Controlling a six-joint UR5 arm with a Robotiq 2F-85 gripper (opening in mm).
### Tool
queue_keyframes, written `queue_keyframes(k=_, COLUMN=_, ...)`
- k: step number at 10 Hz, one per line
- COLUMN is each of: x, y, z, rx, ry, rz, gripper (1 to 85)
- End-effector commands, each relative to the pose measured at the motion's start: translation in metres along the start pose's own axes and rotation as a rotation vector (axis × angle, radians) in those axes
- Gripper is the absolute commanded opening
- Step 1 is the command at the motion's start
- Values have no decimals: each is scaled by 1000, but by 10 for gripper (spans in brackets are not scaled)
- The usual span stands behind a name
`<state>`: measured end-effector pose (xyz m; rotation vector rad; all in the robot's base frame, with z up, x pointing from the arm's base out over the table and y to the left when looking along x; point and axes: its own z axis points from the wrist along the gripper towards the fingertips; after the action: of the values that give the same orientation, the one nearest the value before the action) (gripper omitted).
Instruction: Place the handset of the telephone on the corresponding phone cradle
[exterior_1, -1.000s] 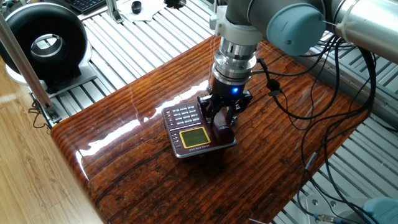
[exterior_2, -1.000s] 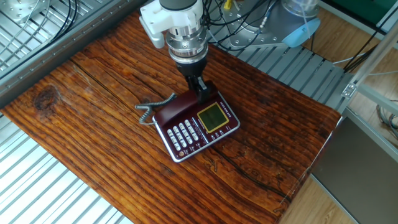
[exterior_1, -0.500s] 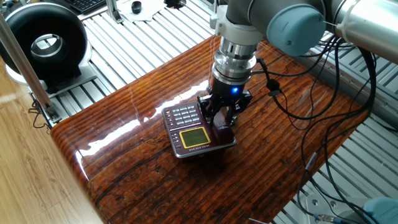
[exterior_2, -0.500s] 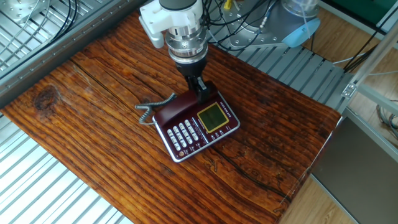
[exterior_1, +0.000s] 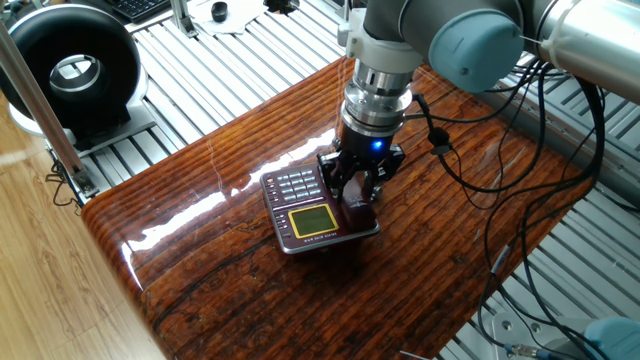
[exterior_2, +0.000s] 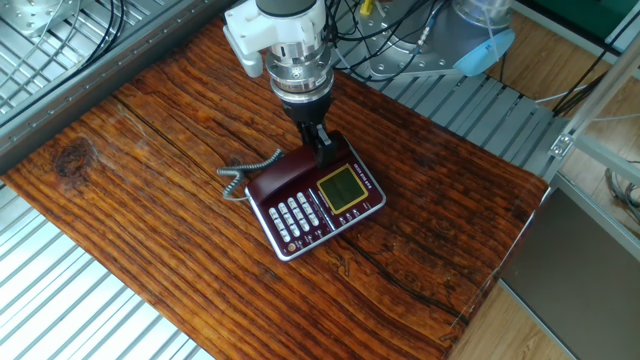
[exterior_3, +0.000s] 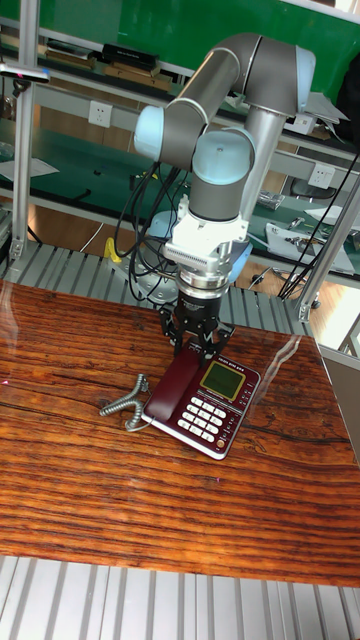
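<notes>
The maroon telephone (exterior_1: 310, 222) (exterior_2: 340, 190) (exterior_3: 222, 380) sits mid-table, keypad and yellow-green screen facing up. Its handset (exterior_1: 362, 212) (exterior_2: 285, 172) (exterior_3: 170, 385) lies flat along the side strip of the base, covering the phone cradle, which is hidden beneath it. The grey coiled cord (exterior_2: 245, 172) (exterior_3: 122, 400) trails off onto the wood. My gripper (exterior_1: 356, 188) (exterior_2: 322, 142) (exterior_3: 195, 345) points straight down over the handset's end beside the screen, with a finger on each side of it, shut on the handset.
The wooden table (exterior_1: 200, 250) extends well in front of the phone and to its left. A black round device (exterior_1: 70, 70) stands on the slatted metal bench behind. Loose black cables (exterior_1: 520, 200) hang from the arm on the right.
</notes>
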<state>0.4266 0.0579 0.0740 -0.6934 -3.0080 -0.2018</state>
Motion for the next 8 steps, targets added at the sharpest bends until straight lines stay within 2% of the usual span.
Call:
queue_keyframes(k=1, x=-1, y=3, z=-1, rx=-14, ry=-3, rz=5, gripper=323)
queue_keyframes(k=4, x=-1, y=3, z=-1, rx=-12, ry=-2, rz=4, gripper=350)
queue_keyframes(k=8, x=-2, y=3, z=-1, rx=-17, ry=-6, rz=-9, gripper=433)
